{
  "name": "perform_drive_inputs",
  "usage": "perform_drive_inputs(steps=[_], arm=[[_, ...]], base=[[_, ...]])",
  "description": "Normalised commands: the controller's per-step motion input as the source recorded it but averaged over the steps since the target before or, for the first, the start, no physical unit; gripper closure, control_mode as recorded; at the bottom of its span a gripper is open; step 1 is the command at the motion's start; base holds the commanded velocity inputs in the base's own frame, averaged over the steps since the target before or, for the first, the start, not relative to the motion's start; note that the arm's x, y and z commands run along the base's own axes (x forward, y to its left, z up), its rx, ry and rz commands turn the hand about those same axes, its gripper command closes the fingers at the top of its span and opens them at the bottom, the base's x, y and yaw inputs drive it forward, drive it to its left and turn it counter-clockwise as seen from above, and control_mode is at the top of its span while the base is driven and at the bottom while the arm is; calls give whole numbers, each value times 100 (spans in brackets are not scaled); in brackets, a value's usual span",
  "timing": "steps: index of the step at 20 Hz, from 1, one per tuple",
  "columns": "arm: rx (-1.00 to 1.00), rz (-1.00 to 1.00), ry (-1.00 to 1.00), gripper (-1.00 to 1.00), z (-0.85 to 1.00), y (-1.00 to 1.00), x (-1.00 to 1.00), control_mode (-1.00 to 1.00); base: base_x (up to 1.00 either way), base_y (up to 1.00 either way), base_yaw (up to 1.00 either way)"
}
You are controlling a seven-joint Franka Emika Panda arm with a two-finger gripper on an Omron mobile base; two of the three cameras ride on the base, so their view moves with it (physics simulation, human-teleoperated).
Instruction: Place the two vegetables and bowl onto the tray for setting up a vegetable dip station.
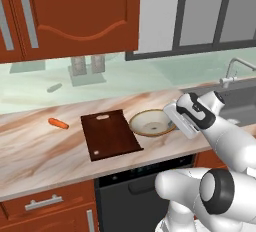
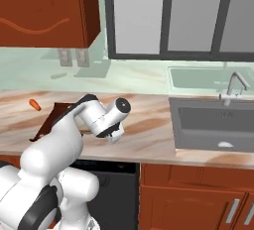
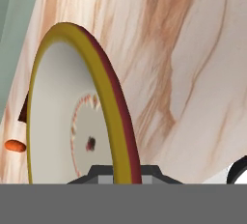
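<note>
On the marble-look counter the tray lies flat with nothing on it, slot handle at the far end and the small hole near the front corner. The bowl sits just off the tray's right edge, touching it or very nearly so, I can't quite tell which. The carrot is well off to the left of the tray, lying alone on the counter. I can't pick out the green vegetable anywhere for sure, so skipping that one.

Now the arm: the hand is down low at the right side of the bowl, and from the left base view the gripper is tucked right at the bowl's right rim, mostly hidden behind the white hand body. The hand view is the good one here. The gripper has its two dark finger tips either side of the bowl's rim, which runs straight up between them, pale inside to one side and the reddish-brown outside to the other. So it's clamped onto the bowl's rim, jaws pinched in tight. The bowl looks like it's resting on the counter, though I can't swear it isn't slightly lifted.

From the right base view the arm covers most of the tray, and the carrot sits beyond it to the left. Sink is off to the right, well apart from everything.
</note>
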Motion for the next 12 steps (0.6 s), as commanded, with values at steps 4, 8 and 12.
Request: perform_drive_inputs(steps=[4,8,12], arm=[[0,0,0,100,0,0,0,100],[0,0,0,100,0,0,0,100],[0,0,0,100,0,0,0,100]], base=[[10,31,2],[8,25,2],[6,20,4]])
